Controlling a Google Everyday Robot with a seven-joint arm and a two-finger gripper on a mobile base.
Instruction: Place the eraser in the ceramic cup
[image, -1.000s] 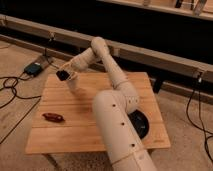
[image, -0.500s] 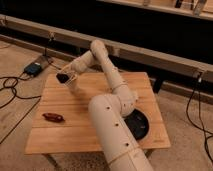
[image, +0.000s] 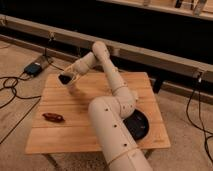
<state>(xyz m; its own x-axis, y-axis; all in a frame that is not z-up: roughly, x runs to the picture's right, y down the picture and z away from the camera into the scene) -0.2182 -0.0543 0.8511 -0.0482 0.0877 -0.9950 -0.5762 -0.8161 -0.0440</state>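
**Q:** Where is the eraser?

**A:** No loose black block shows on the table (image: 60, 142). A dark mass in the work area is at the gripper (image: 64, 78), in the upper left of the frame. The eraser may be there, but it cannot be told apart from the gripper's own dark tip. Whether the gripper is clamped on anything cannot be told either.

**Q:** Where is the cup?

**A:** A pale shape (image: 74, 87) stands on the table's upper-left corner, just below and right of the gripper and partly hidden by the wrist. It is probably the cup. Its opening is not visible.

**Q:** Why is the arm posed this way?

**A:** The arm reaches from the lower middle of the frame, bends at the elbow near the upper middle, and points back down to the left. This puts the gripper above and just beside the pale shape, which suits a drop from overhead rather than a sideways push. A push could tip a small cup.

**Q:** What else is on the table?

**A:** A long red-brown item (image: 52, 117) lies at the lower left, well apart from the gripper. A wide dark bowl (image: 139, 125) sits at the lower right, partly behind the arm. Neither is in the path.

**Q:** What does the next step need?

**A:** The gripper should be centred over the cup's mouth, because the cup stands near the table edge.
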